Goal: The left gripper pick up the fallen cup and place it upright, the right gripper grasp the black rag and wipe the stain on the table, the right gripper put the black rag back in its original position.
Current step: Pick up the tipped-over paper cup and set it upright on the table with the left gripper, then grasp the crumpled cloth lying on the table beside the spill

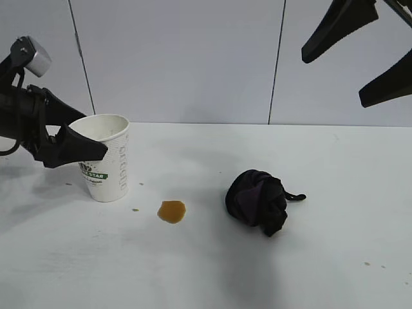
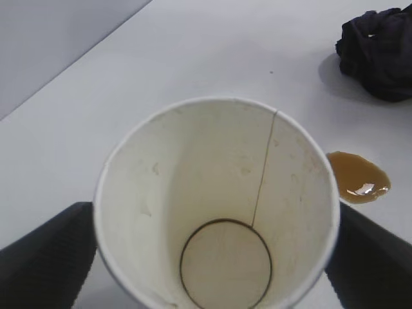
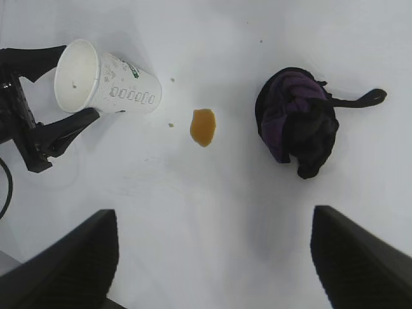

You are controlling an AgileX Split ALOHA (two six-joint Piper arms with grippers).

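The white paper cup [image 1: 111, 175] stands upright at the table's [image 1: 322, 264] left. My left gripper [image 1: 96, 140] is round its upper wall, one finger on each side, touching it. The left wrist view looks down into the empty cup [image 2: 219, 187] between the fingers [image 2: 45, 257]. The amber stain [image 1: 171, 211] lies just right of the cup. The black rag [image 1: 259, 199], with purple folds, lies right of the stain. My right gripper [image 1: 332, 81] hangs open and empty high above the rag, and its wrist view shows rag [image 3: 296, 122], stain [image 3: 203, 126] and cup [image 3: 106, 84] below.
Tiny brown specks lie beside the cup [image 1: 135, 209] and at the front right [image 1: 367, 263]. A grey panelled wall [image 1: 193, 58] closes the table's far edge.
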